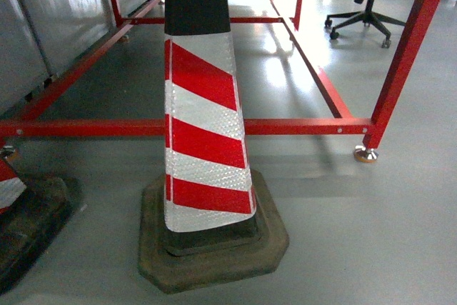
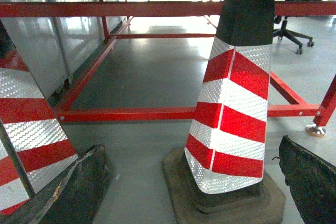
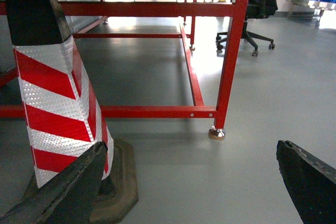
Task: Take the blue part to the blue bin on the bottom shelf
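Both claws (image 2: 194, 182) (image 3: 194, 182) wide apart, empty.

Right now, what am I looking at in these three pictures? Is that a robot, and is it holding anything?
Yes, these come from a robot on wheels with two arms. One camera sits up on its body and looks forward and down. The other two ride on its wrists, one per arm.

In the body view you see a traffic cone with red and white stripes and a black top, standing on a grey floor. Behind it is a red metal frame, and far back an office chair.

The left wrist camera sees that same cone, plus a second cone at its left edge. The dark wedges at the bottom corners are the fingers of the left gripper. The right gripper looks the same. Both are open and hold nothing. No blue part, bin or shelf shows in the arms' reach.
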